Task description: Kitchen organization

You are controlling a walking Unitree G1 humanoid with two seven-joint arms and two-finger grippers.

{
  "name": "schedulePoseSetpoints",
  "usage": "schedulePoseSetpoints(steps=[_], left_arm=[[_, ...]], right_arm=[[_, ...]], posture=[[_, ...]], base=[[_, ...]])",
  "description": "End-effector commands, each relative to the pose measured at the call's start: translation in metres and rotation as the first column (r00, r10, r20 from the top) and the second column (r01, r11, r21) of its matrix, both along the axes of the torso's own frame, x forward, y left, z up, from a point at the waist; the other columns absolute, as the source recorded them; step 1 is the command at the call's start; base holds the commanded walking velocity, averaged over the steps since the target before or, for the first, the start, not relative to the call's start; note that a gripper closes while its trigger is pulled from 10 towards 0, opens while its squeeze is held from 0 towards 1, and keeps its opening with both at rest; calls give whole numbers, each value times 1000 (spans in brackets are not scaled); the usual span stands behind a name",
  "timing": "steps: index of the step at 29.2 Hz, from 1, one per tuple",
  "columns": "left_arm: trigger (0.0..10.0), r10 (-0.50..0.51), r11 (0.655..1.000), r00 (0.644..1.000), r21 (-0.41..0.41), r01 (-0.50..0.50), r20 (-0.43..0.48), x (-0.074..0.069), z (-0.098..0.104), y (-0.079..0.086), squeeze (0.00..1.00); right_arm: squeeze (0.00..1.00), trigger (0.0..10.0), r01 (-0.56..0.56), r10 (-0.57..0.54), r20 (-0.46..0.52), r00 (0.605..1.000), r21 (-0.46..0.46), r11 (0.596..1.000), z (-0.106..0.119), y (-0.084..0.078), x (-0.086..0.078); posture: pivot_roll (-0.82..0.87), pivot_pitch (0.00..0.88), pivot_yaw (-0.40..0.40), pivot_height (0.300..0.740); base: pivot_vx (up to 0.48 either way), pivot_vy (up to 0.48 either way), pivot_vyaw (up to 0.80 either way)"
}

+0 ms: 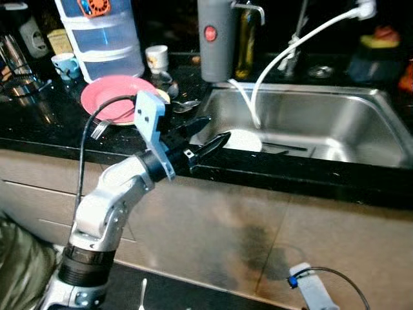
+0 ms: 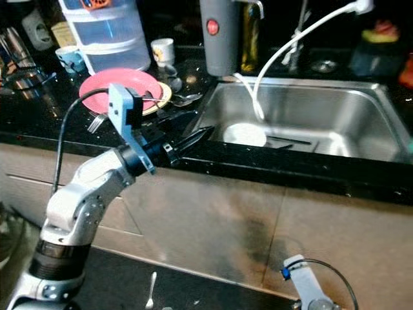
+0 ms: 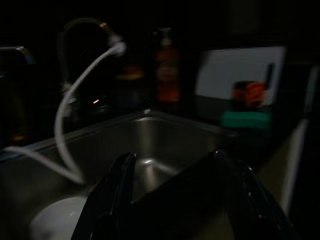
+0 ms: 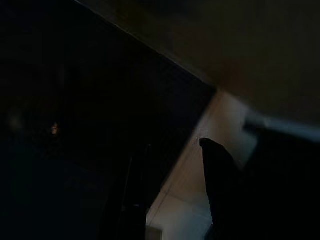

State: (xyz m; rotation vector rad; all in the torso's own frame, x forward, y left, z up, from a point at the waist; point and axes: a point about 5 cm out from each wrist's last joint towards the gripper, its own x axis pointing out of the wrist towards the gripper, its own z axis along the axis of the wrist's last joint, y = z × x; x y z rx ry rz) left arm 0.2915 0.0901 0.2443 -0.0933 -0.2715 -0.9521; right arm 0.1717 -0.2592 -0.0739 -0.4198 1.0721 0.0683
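Left claw spread and empty mid-frame at the sink rim; next, reach down for the plate

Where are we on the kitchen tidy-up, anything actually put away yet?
Little looks done: the pink plate, a fork and spoons sit on the black counter, with two cups behind. A white plate lies in the sink. In hand: nothing; the left pincer hovers open at the sink's near-left corner. Left: all the dishes.
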Motion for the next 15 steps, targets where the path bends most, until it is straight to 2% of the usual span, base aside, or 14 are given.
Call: schedulePoseSetpoints(steps=[1,10,15], left_arm=[[10000,33,999,999,4,-33,-15,2,-5,4,0],[10000,67,998,998,-8,-67,-16,5,-6,7,0],[10000,83,997,996,-5,-83,-16,6,-7,8,0]], right_arm=[[0,10000,-14,14,-26,1000,6,1000,-4,4,-5],[0,10000,-20,20,-18,1000,20,1000,-3,5,-4],[0,10000,-39,39,-27,999,25,999,-3,5,-4]], posture=[[-31,0,33,740],[-26,0,26,740],[-25,0,24,740]], base=[[0,0,0],[0,0,0],[0,0,800]])
